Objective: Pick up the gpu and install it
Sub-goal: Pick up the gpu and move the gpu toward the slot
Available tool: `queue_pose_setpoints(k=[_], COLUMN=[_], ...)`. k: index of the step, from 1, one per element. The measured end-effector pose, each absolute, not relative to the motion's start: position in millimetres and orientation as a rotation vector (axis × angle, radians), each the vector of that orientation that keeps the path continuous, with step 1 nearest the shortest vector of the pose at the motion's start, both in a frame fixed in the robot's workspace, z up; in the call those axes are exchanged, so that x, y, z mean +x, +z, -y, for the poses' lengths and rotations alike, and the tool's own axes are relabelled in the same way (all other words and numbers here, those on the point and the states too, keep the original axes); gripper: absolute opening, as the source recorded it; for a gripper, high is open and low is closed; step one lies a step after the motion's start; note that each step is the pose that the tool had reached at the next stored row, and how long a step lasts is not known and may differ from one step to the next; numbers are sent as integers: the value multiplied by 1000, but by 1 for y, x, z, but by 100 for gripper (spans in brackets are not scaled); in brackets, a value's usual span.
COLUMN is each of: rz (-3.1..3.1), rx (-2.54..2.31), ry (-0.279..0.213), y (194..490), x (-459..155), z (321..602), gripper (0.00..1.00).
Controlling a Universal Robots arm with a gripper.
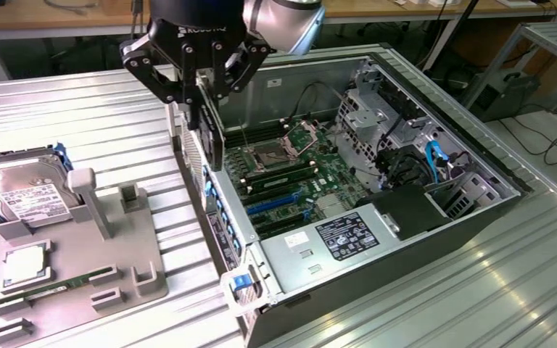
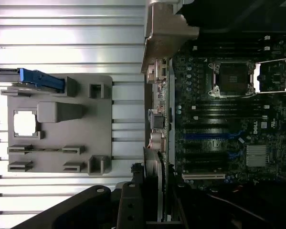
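The fingers (image 1: 199, 101) are clamped tight on the gpu (image 1: 211, 145), which hangs upright and edge-on as a thin black slab. It sits over the rear wall of the open computer case (image 1: 376, 290), beside the motherboard (image 1: 289, 170) and apart from the blue slots (image 1: 273, 203). On the exterior view's left, a grey tray (image 1: 75, 290) with a hard drive (image 1: 22, 192) rests on the ribbed metal surface (image 1: 85, 109).

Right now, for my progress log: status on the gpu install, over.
Tool shut on gpu. Card upright, not yet seated. Its lower end sits close to the case rear wall.
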State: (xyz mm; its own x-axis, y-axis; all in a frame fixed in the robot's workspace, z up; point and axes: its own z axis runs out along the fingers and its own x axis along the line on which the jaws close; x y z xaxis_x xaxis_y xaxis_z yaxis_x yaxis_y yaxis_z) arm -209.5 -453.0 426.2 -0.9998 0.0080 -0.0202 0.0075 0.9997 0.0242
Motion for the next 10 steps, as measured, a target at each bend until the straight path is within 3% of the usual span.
queue_pose_setpoints(k=[10], rz=[-3121], rx=[12], ry=[38], y=[426], x=[-184], z=[453], gripper=[27])
